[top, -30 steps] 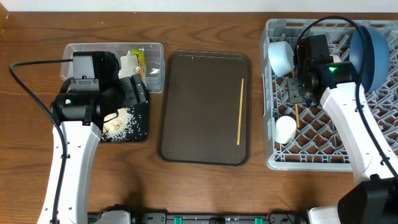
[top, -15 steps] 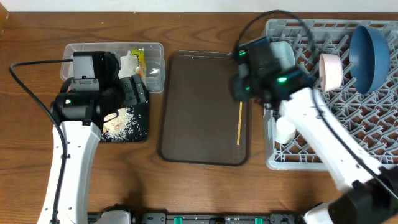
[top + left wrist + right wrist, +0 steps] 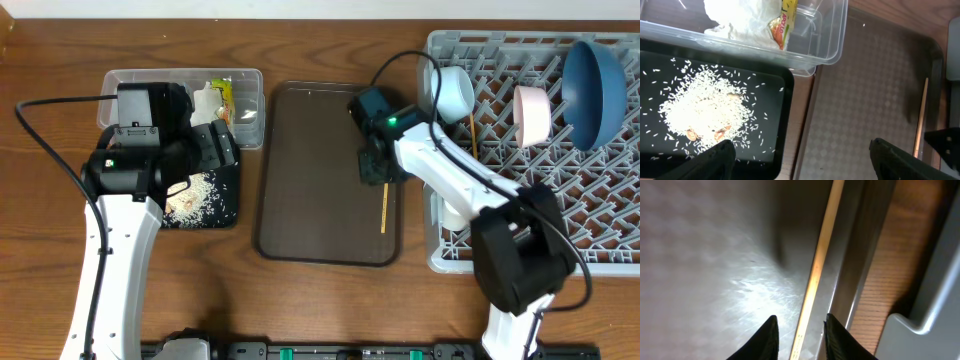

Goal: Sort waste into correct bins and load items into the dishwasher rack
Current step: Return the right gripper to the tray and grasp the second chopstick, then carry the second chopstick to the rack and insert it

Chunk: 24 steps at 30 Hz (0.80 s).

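Straddling the thin wooden chopstick (image 3: 815,280) just inside the right rim of the brown rectangular serving tray (image 3: 300,170), our right gripper (image 3: 801,317) is closing; we fear a shallow pinch could roll it away.

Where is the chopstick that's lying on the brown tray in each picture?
Overhead: the chopstick lies along the brown tray's right side, its top end hidden under the right gripper.
Left wrist: a thin slanted stick near the right edge.
Right wrist: close up, running up the middle, between the right gripper's tips.
Shared landmark: the tray's raised right rim, just beside the chopstick in all three.
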Motion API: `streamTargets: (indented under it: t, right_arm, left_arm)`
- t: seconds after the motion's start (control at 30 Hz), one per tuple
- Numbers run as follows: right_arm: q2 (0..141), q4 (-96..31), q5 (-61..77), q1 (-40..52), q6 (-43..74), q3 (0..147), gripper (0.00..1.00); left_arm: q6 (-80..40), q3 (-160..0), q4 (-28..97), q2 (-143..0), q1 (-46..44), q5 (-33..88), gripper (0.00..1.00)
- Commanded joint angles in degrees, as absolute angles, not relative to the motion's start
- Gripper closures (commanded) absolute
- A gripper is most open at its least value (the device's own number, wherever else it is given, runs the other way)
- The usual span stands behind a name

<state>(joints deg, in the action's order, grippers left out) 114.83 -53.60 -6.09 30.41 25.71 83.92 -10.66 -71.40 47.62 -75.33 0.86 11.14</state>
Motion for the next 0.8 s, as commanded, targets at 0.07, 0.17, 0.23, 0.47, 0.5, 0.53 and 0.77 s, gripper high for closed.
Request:
streamTargets:
  t: [0.07, 0.17, 0.23, 0.47, 0.5, 0.53, 0.77]
  right_arm:
    - [117.3, -54.7, -7.3, 30.6, 27.4, 84.4, 0.76]
    - [117.3, -54.7, -7.3, 30.6, 27.4, 83.9, 0.8]
    - [117.3, -54.6, -7.3, 30.6, 27.4, 83.3, 0.84]
    - [117.3, -52.5, -7.3, 30.6, 27.9, 79.5, 0.86]
    - [117.3, -52.5, -7.3, 30.6, 27.9, 79.5, 0.86]
    - [117.3, -52.4, -7.3, 30.6, 27.9, 79.5, 0.86]
    - [117.3, -51.5, -7.0, 30.9, 27.9, 78.9, 0.92]
  left_arm:
    - [-10.5, -72.3, 47.7, -75.5, 1.1, 10.4, 0.12]
    - [-10.5, -72.3, 47.7, -75.5, 1.1, 10.4, 0.12]
    - [-10.5, -72.3, 47.7, -75.5, 1.1, 10.4, 0.12]
    - [-10.5, -72.3, 47.8, -75.5, 1.1, 10.4, 0.11]
    - [-10.5, -72.3, 47.7, -75.5, 1.1, 10.4, 0.12]
    - [-10.5, -72.3, 47.7, -75.5, 1.1, 10.4, 0.12]
    - [-10.5, -72.3, 47.7, -75.5, 1.1, 10.4, 0.12]
